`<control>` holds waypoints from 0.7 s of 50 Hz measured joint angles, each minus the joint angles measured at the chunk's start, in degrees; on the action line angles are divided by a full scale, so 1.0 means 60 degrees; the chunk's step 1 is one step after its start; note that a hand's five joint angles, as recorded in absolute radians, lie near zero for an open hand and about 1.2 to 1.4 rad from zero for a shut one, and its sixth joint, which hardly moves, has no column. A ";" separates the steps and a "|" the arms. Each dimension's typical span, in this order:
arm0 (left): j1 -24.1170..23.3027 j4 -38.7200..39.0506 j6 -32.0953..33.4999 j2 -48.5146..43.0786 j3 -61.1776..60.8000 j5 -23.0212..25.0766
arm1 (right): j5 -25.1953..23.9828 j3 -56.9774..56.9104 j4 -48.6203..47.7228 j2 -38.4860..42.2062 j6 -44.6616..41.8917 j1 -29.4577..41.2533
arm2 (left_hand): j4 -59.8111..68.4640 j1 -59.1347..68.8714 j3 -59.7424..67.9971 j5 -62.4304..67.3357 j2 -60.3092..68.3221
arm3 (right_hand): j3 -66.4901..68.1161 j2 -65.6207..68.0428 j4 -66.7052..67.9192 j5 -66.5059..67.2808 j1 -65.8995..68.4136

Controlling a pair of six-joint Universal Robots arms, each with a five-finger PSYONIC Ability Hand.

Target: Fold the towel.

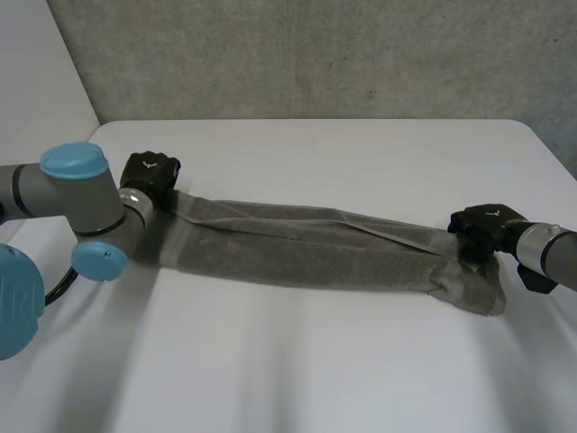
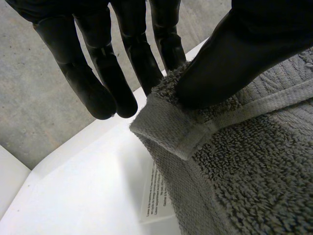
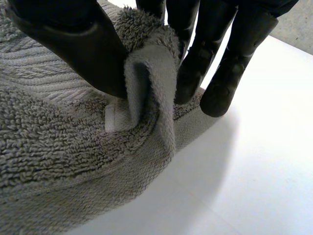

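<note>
Head view: towel [image 1: 306,248] stretched long across tabletop [image 1: 315,370], left robot hand [image 1: 149,173] at one end, right robot hand [image 1: 482,225] at other. Wrist views: each thumb pinches towel edge against fingers. Left wrist view: printed label [image 2: 156,196] by corner.

Towels: one grey terry-cloth towel [image 1: 306,248]. Labels: one white printed care label [image 2: 157,196]. Tables: one white flat-topped table [image 1: 361,153]. Hands: two, black and fingered, the left hand [image 1: 149,171] and the right hand [image 1: 482,225]. Arms: two, grey, the left arm [image 1: 54,194] and the right arm [image 1: 552,251]. Walls: one grey concrete wall [image 1: 315,54].
</note>
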 measured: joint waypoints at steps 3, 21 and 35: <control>-0.0020 0.0014 0.0008 -0.0079 0.0050 -0.0006 | 0.0027 -0.0008 -0.0005 -0.0006 0.0008 -0.0001 | 0.0000 0.0000 0.0000 0.0000 0.0000 | -0.0649 -0.0611 -0.0668 -0.0593 -0.0658; -0.0013 0.0002 0.0042 -0.0312 0.0303 -0.0500 | 0.0256 -0.0036 -0.0294 -0.0053 0.0147 -0.0026 | 0.0000 0.0000 0.0000 0.0001 0.0000 | -0.0511 -0.0363 -0.0279 -0.0458 -0.0337; -0.0188 0.0003 0.0053 -0.0175 0.0113 -0.0490 | 0.0342 -0.0042 -0.0563 -0.0136 0.0132 0.0046 | -1.1824 -1.1110 -1.2020 -1.1512 -1.1450 | -1.0122 -1.0162 -1.0119 -1.0389 -1.0173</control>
